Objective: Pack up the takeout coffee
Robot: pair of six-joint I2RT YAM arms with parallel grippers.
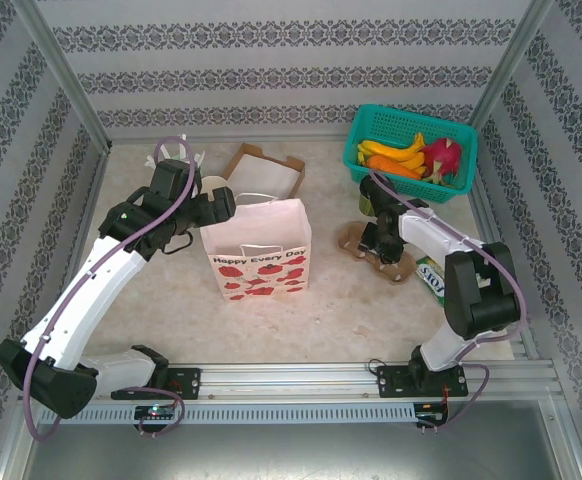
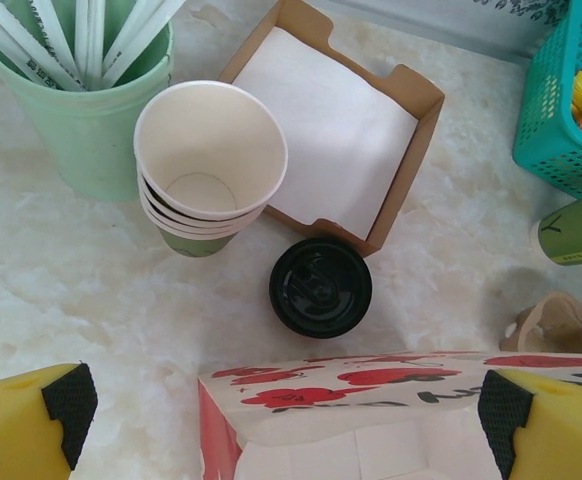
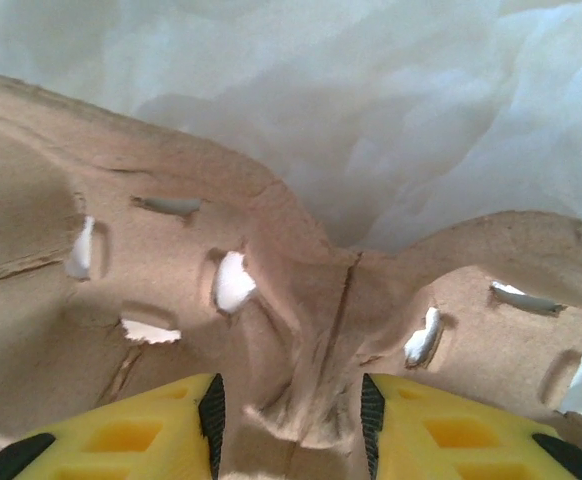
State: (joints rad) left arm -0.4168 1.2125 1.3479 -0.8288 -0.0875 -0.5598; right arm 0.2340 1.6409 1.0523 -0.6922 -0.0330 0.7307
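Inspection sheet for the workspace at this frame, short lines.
Surface: marbled tabletop, nothing spilled.
Job's things: green cup near pulp carrier; black lid on table by napkin box; paper bag open.
Clutter: stacked cups, stick cup, fruit basket.
Grippers: left gripper open above bag; right gripper astride carrier ridge, grip unclear.
Cables: purple cable looped over left arm.
Surroundings: patterned walls, metal frame.

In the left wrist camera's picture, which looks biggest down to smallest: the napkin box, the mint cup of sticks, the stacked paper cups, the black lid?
1. napkin box
2. mint cup of sticks and stacked paper cups: they look alike, and the frame crops the mint cup, so I leave them unranked
3. black lid
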